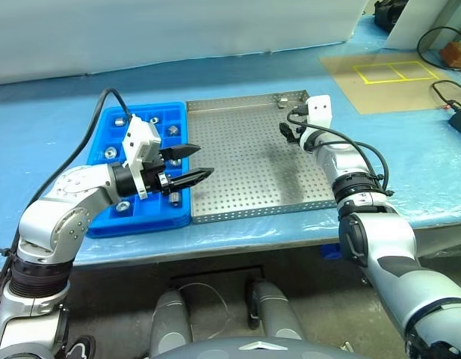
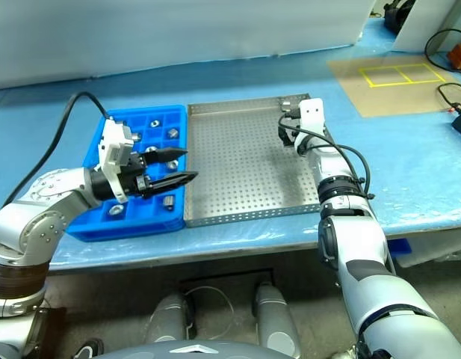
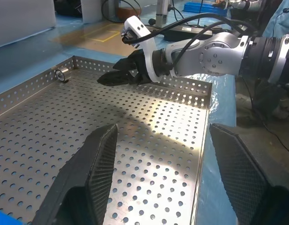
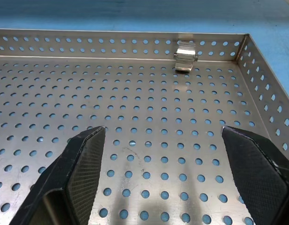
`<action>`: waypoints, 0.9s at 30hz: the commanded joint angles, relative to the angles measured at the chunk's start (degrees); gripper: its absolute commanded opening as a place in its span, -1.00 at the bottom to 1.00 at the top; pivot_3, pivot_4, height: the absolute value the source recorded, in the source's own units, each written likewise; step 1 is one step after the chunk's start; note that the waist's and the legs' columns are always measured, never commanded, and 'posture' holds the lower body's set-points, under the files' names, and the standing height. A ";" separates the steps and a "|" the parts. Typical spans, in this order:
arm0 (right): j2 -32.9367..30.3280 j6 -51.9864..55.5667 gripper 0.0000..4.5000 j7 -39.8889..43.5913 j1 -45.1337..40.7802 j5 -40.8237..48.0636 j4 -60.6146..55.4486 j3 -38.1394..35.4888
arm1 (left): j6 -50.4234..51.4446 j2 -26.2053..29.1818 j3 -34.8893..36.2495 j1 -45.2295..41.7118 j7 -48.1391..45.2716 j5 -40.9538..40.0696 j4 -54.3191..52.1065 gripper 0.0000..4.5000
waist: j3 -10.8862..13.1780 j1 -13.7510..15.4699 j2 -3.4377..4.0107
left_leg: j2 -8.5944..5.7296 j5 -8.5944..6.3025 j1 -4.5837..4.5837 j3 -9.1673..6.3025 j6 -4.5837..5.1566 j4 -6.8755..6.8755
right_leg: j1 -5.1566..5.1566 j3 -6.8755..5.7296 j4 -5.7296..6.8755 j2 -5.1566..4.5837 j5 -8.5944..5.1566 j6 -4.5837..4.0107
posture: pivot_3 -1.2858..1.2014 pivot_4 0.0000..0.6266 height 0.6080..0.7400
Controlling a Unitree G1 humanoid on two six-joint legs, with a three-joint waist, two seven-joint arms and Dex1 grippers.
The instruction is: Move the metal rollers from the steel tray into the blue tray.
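Blue-covered bench, steel tray [image 4: 135,154], lone roller [image 4: 185,58] beyond released right claw [image 4: 163,140], nothing held.

L arm bent at elbow, forearm angled fwd and to the right; left gripper [image 1: 194,162] roughly level, fingers apart, nothing between. R arm stretched fwd, nearly straight; right gripper [image 3: 109,78] tipped slightly down, fingers [image 4: 78,173] spread wide, empty. Cables loop along both forearms.
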 commanded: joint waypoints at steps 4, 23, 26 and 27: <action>-0.99 0.40 0.83 7.02 0.92 0.95 -7.84 1.51 | -0.49 3.85 4.17 1.87 -2.11 -1.29 -1.70 0.47 | 0.00 -0.01 0.00 | 0.01 0.00 -0.01 0.00 0.00 -0.03 | -0.01 0.00 0.00 0.01 0.00 -0.01 | -0.13 -0.52 1.00; -2.61 6.25 0.99 17.15 8.26 3.38 -23.28 2.96 | -2.08 6.30 5.32 1.95 -4.80 -1.22 0.47 0.47 | 0.00 1.17 -0.01 | 0.00 0.01 0.16 0.00 -0.01 -0.07 | 0.18 0.02 -0.05 0.00 0.00 0.00 | -0.14 -0.52 1.00; -2.57 6.39 0.99 16.69 8.48 3.57 -23.38 2.66 | -2.13 6.15 5.08 1.56 -4.79 -1.28 0.56 0.47 | 0.00 1.15 -0.01 | 0.00 0.01 0.18 0.00 -0.02 -0.07 | 0.19 0.02 -0.05 0.00 0.00 0.00 | -0.14 -0.52 1.00; -2.55 6.43 0.99 16.84 8.54 3.87 -23.63 2.48 | -2.16 6.19 5.06 1.48 -4.85 -1.30 0.63 0.47 | 0.00 1.15 -0.01 | 0.00 0.01 0.17 0.01 -0.02 -0.07 | 0.19 0.02 -0.05 0.00 0.00 0.00 | -0.14 -0.52 1.00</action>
